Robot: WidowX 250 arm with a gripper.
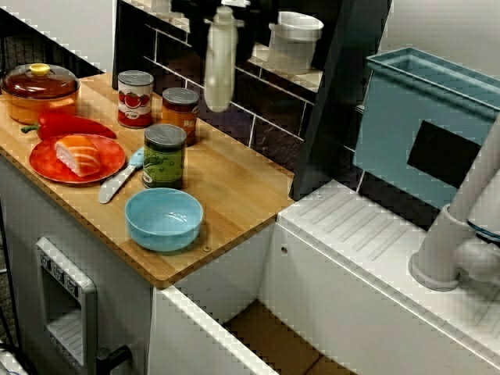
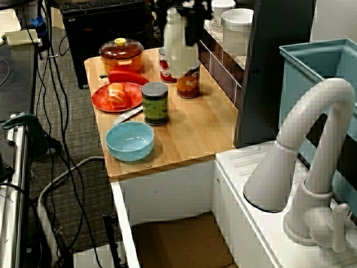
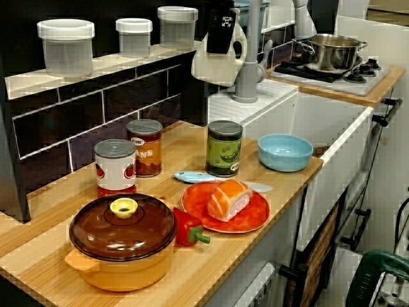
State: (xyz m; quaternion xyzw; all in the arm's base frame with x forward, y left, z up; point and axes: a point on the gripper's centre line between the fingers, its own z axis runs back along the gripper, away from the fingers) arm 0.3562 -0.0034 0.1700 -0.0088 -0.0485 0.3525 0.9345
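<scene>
My gripper (image 3: pixel 220 33) hangs in the air over the back of the wooden counter (image 1: pixel 234 183), shut on a white plastic bottle (image 3: pixel 219 64). In the view from above the bottle (image 1: pixel 220 58) hangs upright in front of the dark tiled wall, above an orange-labelled can (image 1: pixel 180 115). The sink-end view shows the black fingers (image 2: pixel 192 19) clamped on the bottle's (image 2: pixel 178 50) upper part. Nearest beneath it stand the orange-labelled can, a tomato can (image 1: pixel 135 98) and a green can (image 1: pixel 164 155).
A blue bowl (image 1: pixel 164 219) sits near the counter's front corner. A red plate (image 1: pixel 47 160) holds a salmon piece (image 1: pixel 78 155), with a blue-handled knife (image 1: pixel 119 180), red pepper (image 1: pixel 74 125) and orange lidded pot (image 1: pixel 41 90) nearby. Jars (image 3: pixel 66 46) line the shelf. A white faucet (image 2: pixel 312 151) and blue rack (image 1: pixel 426 125) stand by the sink.
</scene>
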